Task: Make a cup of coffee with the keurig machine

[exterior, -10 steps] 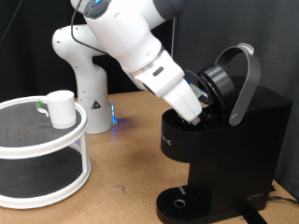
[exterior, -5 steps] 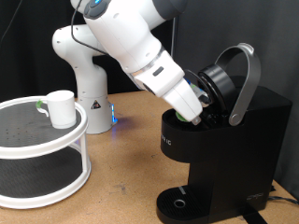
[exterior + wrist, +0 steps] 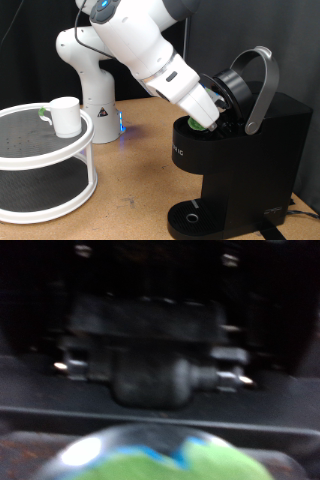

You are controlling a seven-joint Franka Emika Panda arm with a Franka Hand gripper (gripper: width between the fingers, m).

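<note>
On the exterior view's right stands the keurig machine (image 3: 245,165), a tall black box with its grey lid handle tipped up and back, so its head is open. The gripper (image 3: 207,119) sits at that open head with a small green-topped pod (image 3: 201,124); I cannot tell if it grips it. The pod could go in crooked and jam. On the white rack (image 3: 45,165) at the left, well apart, the cup (image 3: 65,116) stands upright, mouth up.
</note>
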